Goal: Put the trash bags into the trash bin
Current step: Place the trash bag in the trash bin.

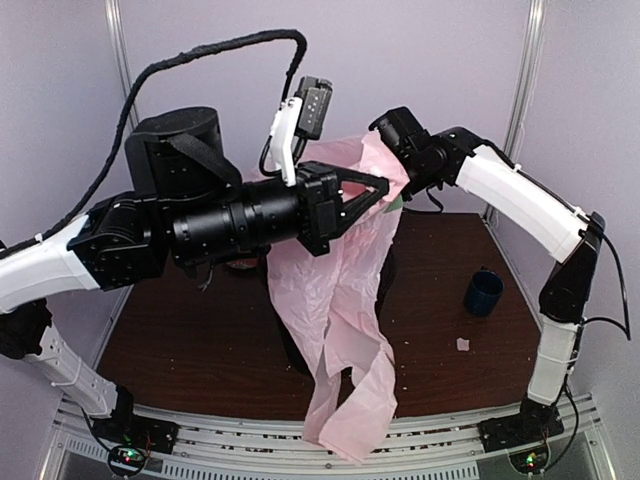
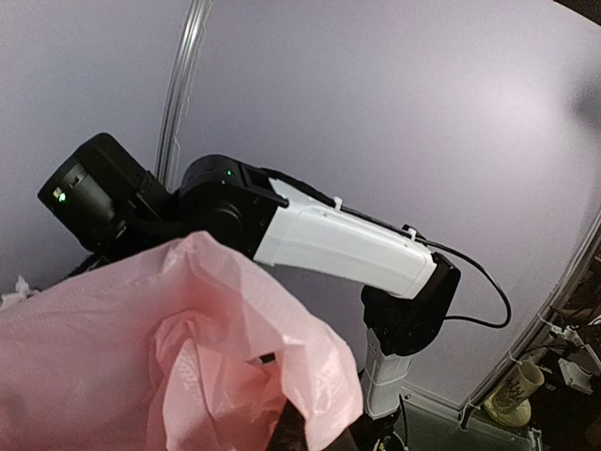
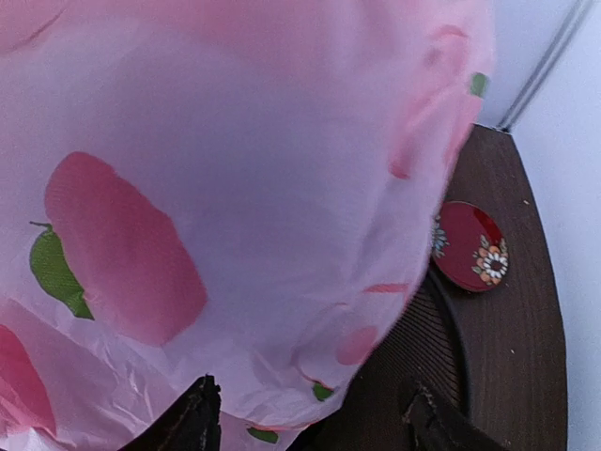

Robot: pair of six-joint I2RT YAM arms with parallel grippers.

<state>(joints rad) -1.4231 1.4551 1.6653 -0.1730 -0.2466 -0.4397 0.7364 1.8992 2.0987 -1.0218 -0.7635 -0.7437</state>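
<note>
Top external shows left hand pinching trash bag aloft.

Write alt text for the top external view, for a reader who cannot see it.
The left gripper, shut on the top of a pale-pink plastic bag, holds it high so it hangs in a long crumpled drape over the dark table. The right arm reaches in to the bag's top from the right; a small blue mug stands on the table.
</note>
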